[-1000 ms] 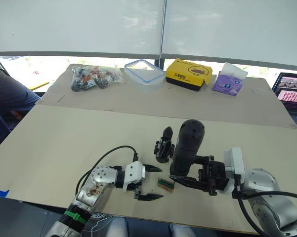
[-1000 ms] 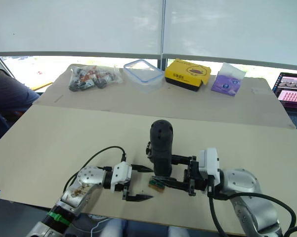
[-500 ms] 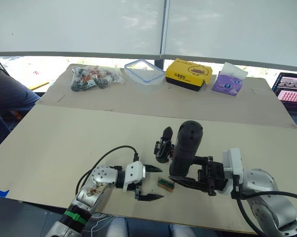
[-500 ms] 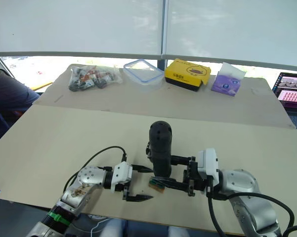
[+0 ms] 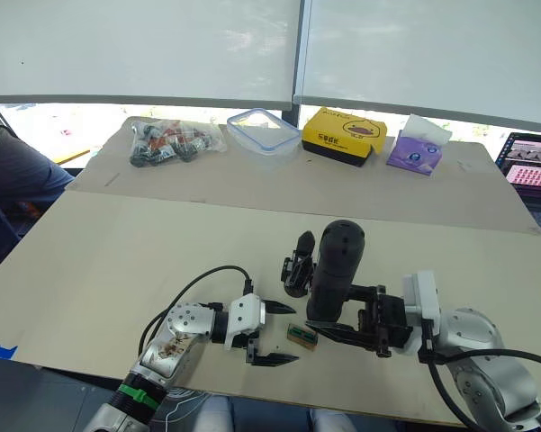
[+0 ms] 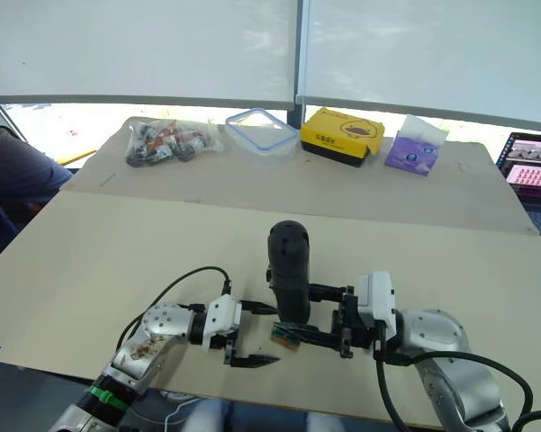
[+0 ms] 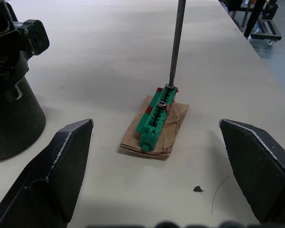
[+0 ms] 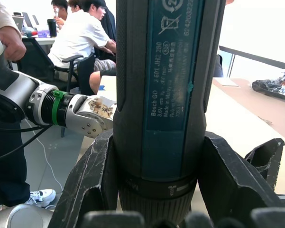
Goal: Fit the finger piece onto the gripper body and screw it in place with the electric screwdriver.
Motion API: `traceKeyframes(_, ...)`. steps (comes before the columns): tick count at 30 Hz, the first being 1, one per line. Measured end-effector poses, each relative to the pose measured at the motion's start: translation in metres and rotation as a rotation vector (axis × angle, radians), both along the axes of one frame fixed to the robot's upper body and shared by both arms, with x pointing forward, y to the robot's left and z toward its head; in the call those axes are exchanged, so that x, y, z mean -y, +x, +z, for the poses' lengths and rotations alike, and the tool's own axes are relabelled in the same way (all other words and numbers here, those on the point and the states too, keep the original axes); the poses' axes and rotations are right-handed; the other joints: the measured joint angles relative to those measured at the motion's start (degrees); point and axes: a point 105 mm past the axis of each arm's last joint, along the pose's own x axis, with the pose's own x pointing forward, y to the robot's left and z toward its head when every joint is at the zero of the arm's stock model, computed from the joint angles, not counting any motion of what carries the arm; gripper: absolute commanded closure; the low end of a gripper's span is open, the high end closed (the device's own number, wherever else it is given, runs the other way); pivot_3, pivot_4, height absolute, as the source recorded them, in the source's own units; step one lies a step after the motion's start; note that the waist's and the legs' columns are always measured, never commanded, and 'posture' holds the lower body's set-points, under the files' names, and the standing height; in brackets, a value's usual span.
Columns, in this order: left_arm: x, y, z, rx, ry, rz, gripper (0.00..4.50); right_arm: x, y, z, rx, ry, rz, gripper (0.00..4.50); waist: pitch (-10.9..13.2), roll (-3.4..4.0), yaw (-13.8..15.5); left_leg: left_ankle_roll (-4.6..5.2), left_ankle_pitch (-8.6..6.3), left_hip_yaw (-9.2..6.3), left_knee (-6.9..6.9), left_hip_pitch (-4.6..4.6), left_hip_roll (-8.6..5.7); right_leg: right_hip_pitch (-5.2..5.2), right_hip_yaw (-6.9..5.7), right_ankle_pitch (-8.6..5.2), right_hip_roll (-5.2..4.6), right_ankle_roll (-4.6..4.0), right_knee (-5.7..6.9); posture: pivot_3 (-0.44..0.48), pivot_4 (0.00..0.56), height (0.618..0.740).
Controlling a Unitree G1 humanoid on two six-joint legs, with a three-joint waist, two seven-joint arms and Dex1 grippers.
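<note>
My right gripper (image 5: 335, 311) is shut on the electric screwdriver (image 5: 336, 266), a thick black tool held upright. Its thin metal bit (image 7: 176, 42) points down onto a small green block on brown card (image 7: 156, 119). My left gripper (image 5: 293, 335) stands open, one finger on each side of that block (image 5: 300, 335) without touching it. The gripper body (image 5: 297, 263), black with a round base and one pointed finger, stands just behind the screwdriver. The separate finger piece is hidden. The right wrist view shows both fingers (image 8: 92, 185) clamped around the screwdriver barrel (image 8: 166, 95).
At the table's far side lie a bag of parts (image 5: 174, 140), a clear container (image 5: 263, 130), a yellow box (image 5: 343, 135) and a purple tissue pack (image 5: 417, 144). A person (image 5: 9, 180) sits at the left edge. The table's front edge runs just below both grippers.
The right gripper has shifted slightly to the left with the screwdriver. The left gripper and the green block have stayed where they were.
</note>
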Motion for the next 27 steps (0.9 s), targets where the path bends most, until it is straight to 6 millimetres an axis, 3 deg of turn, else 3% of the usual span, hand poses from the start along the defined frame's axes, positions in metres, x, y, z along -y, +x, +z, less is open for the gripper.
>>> traceKeyframes(19, -0.009, 0.002, 0.008, 0.016, -0.072, 0.006, 0.0, 0.001, 0.001, 0.022, 0.025, 0.052, 0.041, 2.57, 0.0, -0.05, -0.5, 0.01, 0.0, 0.0, -0.05, -0.02, -0.01, -0.1, 0.01, 0.0, 0.01, 0.0, 0.08, 0.0, 0.15, 0.74)
traceKeyframes(23, -0.021, 0.0, 0.015, -0.005, -0.099, -0.009, 0.0, 0.006, 0.001, 0.034, 0.04, 0.07, 0.022, 2.57, 0.1, -0.16, -0.5, 0.08, 0.05, -0.01, -0.15, -0.08, 0.0, -0.25, 0.03, 0.0, 0.03, -0.01, 0.17, 0.0, 0.15, 0.74)
traceKeyframes(27, -0.042, 0.0, 0.035, 0.0, -0.131, -0.035, 0.0, 0.015, 0.005, 0.054, 0.031, 0.143, -0.046, 2.57, 0.2, -0.21, -0.5, 0.08, 0.06, 0.0, -0.15, -0.11, -0.01, -0.26, 0.04, 0.0, 0.02, -0.02, 0.16, 0.0, 0.15, 0.74)
